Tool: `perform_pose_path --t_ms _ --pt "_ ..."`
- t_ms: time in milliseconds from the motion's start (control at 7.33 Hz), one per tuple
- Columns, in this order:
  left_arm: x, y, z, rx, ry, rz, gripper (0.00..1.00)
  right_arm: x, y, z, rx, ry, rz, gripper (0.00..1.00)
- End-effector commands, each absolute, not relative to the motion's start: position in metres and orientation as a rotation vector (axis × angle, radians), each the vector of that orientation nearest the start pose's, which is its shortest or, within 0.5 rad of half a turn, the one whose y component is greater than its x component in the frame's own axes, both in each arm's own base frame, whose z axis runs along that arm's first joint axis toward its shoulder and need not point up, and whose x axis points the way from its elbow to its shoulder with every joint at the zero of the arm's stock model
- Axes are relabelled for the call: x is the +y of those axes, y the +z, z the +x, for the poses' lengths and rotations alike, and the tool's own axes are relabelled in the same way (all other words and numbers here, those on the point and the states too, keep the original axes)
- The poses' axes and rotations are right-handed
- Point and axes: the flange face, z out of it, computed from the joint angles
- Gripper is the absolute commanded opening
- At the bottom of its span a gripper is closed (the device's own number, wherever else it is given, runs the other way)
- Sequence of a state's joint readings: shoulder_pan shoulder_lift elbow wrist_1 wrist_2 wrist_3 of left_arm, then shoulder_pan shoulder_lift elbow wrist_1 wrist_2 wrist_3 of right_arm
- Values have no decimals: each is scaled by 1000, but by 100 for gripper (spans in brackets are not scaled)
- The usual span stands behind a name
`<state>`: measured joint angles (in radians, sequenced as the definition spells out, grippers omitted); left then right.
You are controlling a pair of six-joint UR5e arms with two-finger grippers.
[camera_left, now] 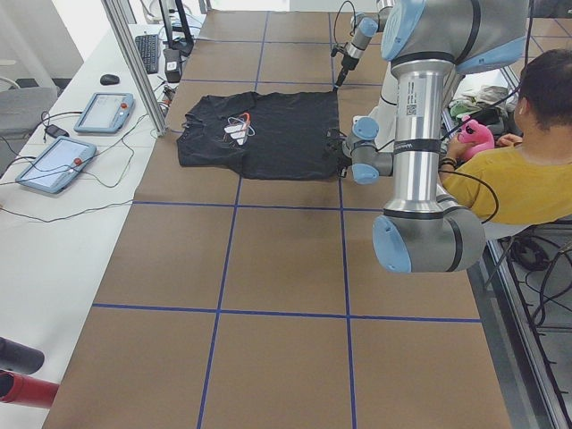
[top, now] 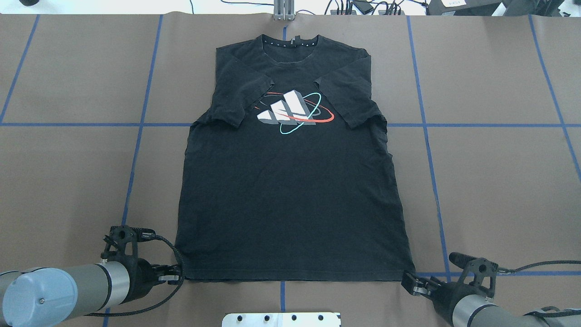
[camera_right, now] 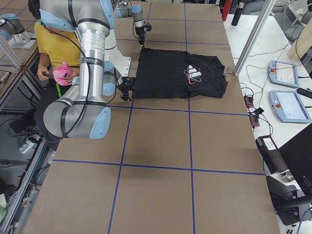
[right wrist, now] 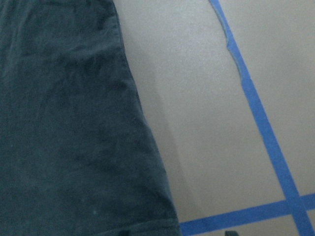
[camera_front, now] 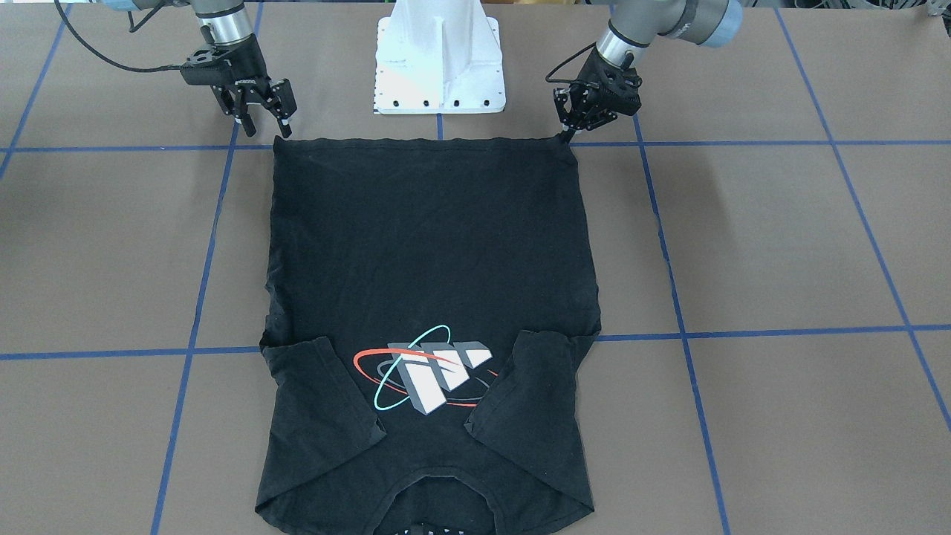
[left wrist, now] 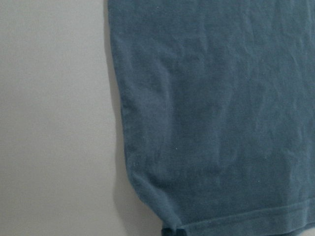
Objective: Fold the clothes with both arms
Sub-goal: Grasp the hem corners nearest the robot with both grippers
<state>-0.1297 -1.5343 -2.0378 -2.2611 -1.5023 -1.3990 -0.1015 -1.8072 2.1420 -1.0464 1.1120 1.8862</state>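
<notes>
Gripping T-shirt [camera_front: 431,245] hem corner, left hand [camera_front: 569,134]; right hand [camera_front: 267,128] spread beside other corner

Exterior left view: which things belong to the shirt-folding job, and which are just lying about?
Job in hand: black T-shirt; left end effector; right end effector.

Lying about: near tablet; far tablet; keyboard; mouse; pink toy, held by a person.
</notes>
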Motion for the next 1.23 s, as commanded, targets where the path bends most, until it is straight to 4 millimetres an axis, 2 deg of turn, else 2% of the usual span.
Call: perform_pose_path --t_ms 0,273,545,818,955,1091 --pt "-201 375 450 1102 -2 230 0 -129 427 -431 -928 383 243 57" --pt "-201 376 449 1099 -2 229 0 -130 429 -430 -919 376 247 52" --pt "-201 376 449 1099 -2 229 0 -142 430 -425 -907 379 266 51" --pt "-201 372 446 1108 -4 231 0 -140 431 -427 -906 372 267 50" --pt "-201 371 444 1106 -4 231 0 -139 430 -427 -906 370 267 47" --pt "-202 372 444 1105 -5 232 0 -138 432 -428 -904 368 267 38"
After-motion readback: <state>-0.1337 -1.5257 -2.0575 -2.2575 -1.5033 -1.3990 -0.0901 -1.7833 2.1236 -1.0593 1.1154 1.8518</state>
